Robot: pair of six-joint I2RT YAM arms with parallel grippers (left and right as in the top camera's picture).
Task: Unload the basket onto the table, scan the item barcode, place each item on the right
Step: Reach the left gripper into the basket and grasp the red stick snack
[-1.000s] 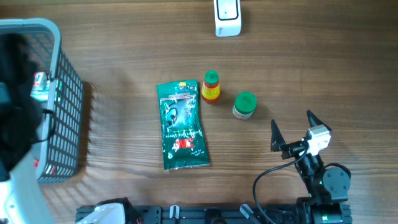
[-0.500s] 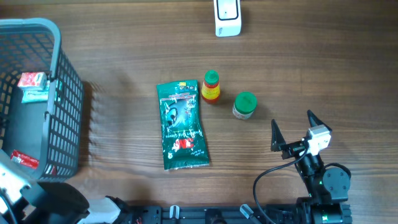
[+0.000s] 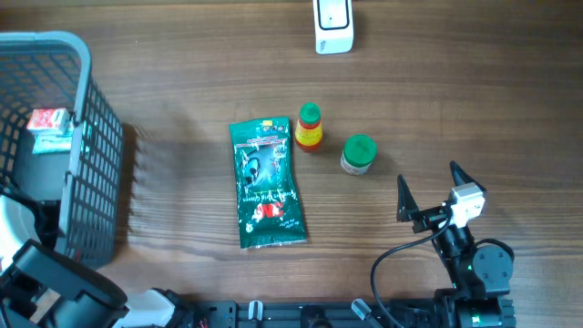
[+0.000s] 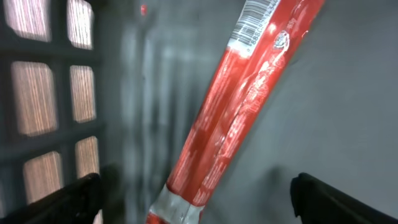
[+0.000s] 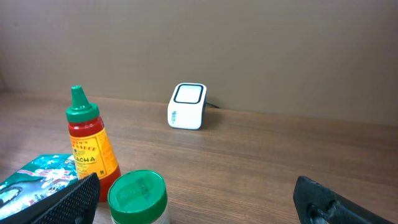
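The left wrist view looks into the grey basket [image 4: 124, 93]. A long red packet [image 4: 249, 93] lies slanted on its floor, with a barcode at its upper end. My left gripper [image 4: 199, 198] is open, and the packet's lower end lies between its fingers, untouched. My right gripper [image 3: 428, 187] stands open and empty at the table's front right. In its wrist view the right gripper [image 5: 199, 202] faces a green-lidded jar [image 5: 138, 196] and a red sauce bottle [image 5: 90, 146]. The white scanner [image 3: 333, 25] stands at the far edge.
A green foil packet [image 3: 266, 184] lies flat mid-table, with the sauce bottle [image 3: 309, 127] and jar [image 3: 358, 154] to its right. The basket [image 3: 86, 100] fills the left side and holds a small red-and-white box [image 3: 50, 123]. My left arm [image 3: 55, 282] covers the basket's near corner.
My left arm has swung from over the basket's far left down to its near corner, now covering the red packet seen there half a second ago. The right arm has not moved.
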